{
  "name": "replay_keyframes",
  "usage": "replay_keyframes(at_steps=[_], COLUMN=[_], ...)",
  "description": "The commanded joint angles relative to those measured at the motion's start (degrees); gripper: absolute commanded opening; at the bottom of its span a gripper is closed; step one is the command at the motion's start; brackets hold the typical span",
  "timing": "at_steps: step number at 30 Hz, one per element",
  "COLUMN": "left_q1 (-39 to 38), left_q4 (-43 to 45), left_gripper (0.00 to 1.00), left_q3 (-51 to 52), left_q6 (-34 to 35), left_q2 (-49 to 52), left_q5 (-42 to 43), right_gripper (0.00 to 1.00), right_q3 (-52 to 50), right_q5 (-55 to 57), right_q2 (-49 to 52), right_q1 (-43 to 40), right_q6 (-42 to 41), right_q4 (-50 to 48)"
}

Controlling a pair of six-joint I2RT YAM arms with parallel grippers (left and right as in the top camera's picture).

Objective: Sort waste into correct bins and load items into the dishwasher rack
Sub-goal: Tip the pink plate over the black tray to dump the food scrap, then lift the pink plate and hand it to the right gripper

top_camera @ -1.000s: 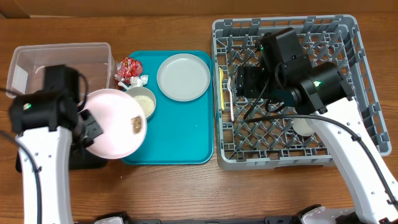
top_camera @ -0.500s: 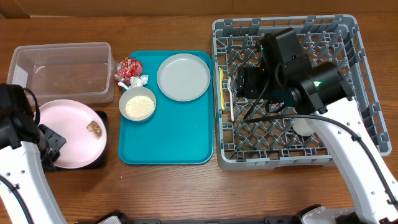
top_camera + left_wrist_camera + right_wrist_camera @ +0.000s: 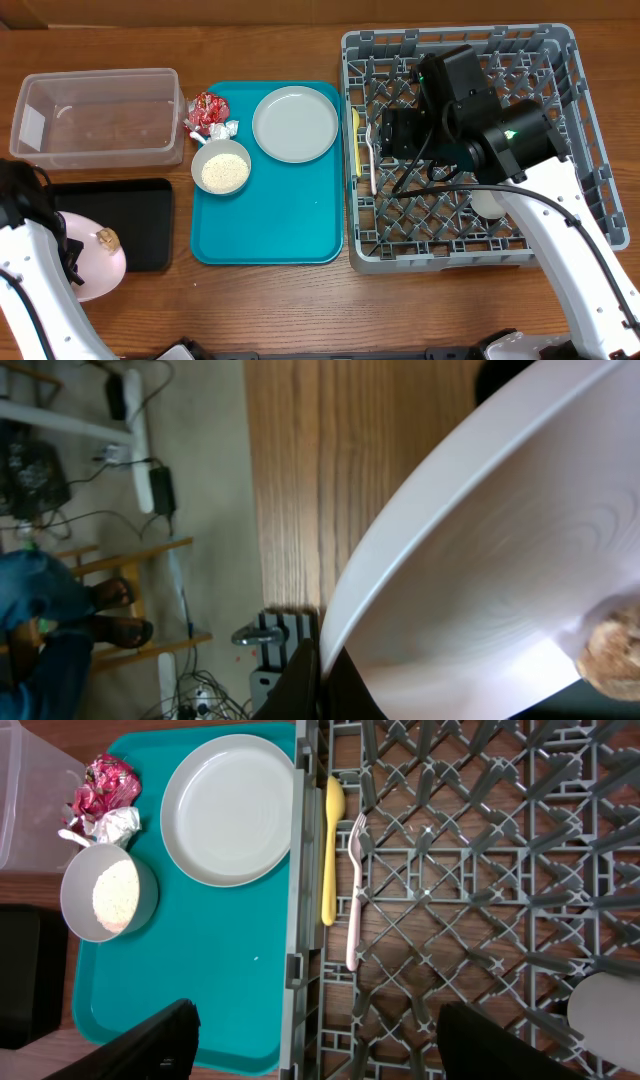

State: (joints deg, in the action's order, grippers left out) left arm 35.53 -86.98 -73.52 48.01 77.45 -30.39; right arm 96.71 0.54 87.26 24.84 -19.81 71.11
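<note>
The left pincer (image 3: 320,682) pinches the rim of the pinkish-white plate (image 3: 92,262) at the overhead frame's lower left, with 1 brown food bit (image 3: 106,239) on it. The black tray (image 3: 135,215) lies up and right, partly under the plate. The right pincer (image 3: 320,1045) is spread and hovers well apart over the rack (image 3: 560,60).

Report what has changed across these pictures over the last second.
The left gripper, shut on the pink plate throughout, carried it left and toward the table's front: from over the teal tray's left edge, across the black tray, to over that tray's front-left corner. The brown bit rode along on it. The right arm, rack, grey plate, bowl and wrapper stayed put.
</note>
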Motion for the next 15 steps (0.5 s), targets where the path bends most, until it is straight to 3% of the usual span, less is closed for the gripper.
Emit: replay_keyframes(at_steps=[1, 9, 13, 15], left_q1=[0.26, 0.02, -0.55, -1.25], left_q4=[0.07, -0.72, 0.5, 1.97], left_gripper=[0.04, 0.04, 0.04, 0.04], left_q3=[0.31, -0.37, -4.96, -8.94], left_q6=[7.45, 9.18, -2.08, -11.28], left_q2=[2.73, 4.17, 4.13, 4.13], left_q5=[-6.62, -6.71, 1.31, 8.28], right_gripper=[0.8, 0.8, 0.81, 0.81], right_q3=[0.87, 0.87, 0.87, 0.87], right_q5=[0.9, 0.68, 0.17, -1.44], right_q2=[-1.38, -1.4, -2.58, -3.98], right_q1=[-0.13, -0.11, -0.11, -0.11], right_q6=[0.28, 0.33, 1.68, 1.84], right_q4=[-0.31, -0.26, -1.64, -3.04])
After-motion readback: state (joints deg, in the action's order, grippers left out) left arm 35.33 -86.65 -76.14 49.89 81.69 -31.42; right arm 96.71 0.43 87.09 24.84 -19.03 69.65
